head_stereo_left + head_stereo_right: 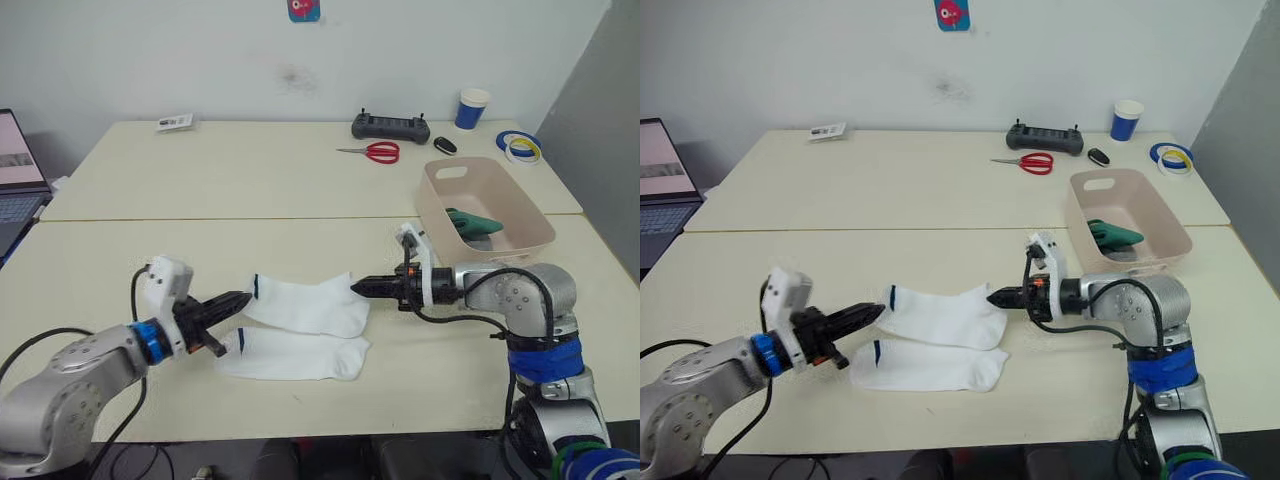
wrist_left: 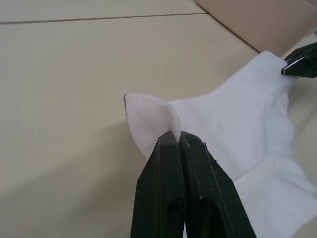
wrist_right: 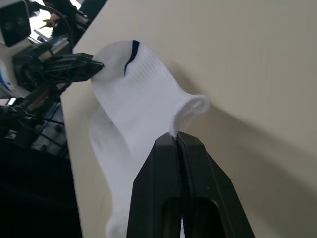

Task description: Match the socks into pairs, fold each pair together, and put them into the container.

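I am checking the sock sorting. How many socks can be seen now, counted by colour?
White: 2, upper sock and lower sock on the table
Green: at least 1, green sock in the tub; any second one is hidden
Grey: at least 1, in the tub under the green sock
Total: at least 4

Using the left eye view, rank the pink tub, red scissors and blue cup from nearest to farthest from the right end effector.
1. Pink tub, just beyond the right end effector, to its right.
2. Red scissors, farther back, mid-table.
3. Blue cup, at the far edge.

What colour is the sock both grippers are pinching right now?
White, with a small dark mark near one end: the sock shows best in the right wrist view.
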{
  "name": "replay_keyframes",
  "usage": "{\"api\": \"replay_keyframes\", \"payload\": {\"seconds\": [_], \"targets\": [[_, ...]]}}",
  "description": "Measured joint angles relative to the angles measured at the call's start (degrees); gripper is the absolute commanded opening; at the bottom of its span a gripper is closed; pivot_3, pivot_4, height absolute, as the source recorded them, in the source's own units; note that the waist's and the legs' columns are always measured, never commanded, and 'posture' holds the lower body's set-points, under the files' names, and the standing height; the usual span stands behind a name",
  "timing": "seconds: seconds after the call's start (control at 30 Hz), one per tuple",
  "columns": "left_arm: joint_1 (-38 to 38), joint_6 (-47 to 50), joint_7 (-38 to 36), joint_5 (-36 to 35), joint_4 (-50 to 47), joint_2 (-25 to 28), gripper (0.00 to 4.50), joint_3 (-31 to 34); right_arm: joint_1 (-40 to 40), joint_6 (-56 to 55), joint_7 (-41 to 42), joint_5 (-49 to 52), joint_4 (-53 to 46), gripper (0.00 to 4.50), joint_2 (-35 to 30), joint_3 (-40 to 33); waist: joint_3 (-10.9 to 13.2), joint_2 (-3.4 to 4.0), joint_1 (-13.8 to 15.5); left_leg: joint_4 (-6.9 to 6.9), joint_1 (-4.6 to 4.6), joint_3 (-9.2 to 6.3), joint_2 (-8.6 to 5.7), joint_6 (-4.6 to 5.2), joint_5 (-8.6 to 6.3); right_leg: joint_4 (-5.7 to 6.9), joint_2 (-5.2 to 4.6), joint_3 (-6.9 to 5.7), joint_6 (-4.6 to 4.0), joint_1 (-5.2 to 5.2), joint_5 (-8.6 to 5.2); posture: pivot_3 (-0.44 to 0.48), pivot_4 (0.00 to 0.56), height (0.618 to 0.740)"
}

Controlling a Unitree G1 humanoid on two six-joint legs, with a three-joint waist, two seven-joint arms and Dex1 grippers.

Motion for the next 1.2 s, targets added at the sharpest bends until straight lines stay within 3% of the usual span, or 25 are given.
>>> {"api": "replay_keyframes", "payload": {"seconds": [0.13,0.5,0.8,1.2], "targets": [[3.5,3.9,1.6,-7.5,-2.5,1.8,0.0,6.3,-0.5,6.8,-2.7,4.4,-1.2,0.03,2.1,-3.3,0.0,0.0,0.0,-0.01,0.0,-0.06,-0.03,0.0,0.0,-0.02,-0.02,0.0,-0.02,0.01,-0.01,0.0,0.15,0.74],[14.0,3.3,2.5,-9.8,-6.5,2.8,0.0,5.8,4.4,7.4,-12.7,18.5,-1.5,0.03,-2.3,-1.1,0.0,0.01,0.0,-0.01,0.01,0.04,-0.04,0.0,0.0,-0.11,-0.04,0.11,-0.06,-0.01,-0.04,0.0,0.15,0.74],[13.6,0.0,2.9,-7.1,-5.9,3.0,0.0,1.6,4.9,7.4,-15.4,18.7,-1.1,0.03,-2.6,0.7,0.0,0.01,-0.1,-0.04,-0.01,0.07,-0.05,0.0,-0.01,-0.19,-0.04,0.1,-0.06,-0.01,-0.04,0.0,0.15,0.74],[15.5,-1.6,1.0,-5.3,-5.7,3.7,0.0,1.3,5.0,2.6,-12.3,12.1,0.6,0.03,-4.1,6.2,0.0,0.01,-0.1,-0.17,-0.06,0.07,-0.03,-0.01,-0.02,-0.45,-0.05,0.11,-0.06,-0.01,-0.04,0.0,0.15,0.74]]}}
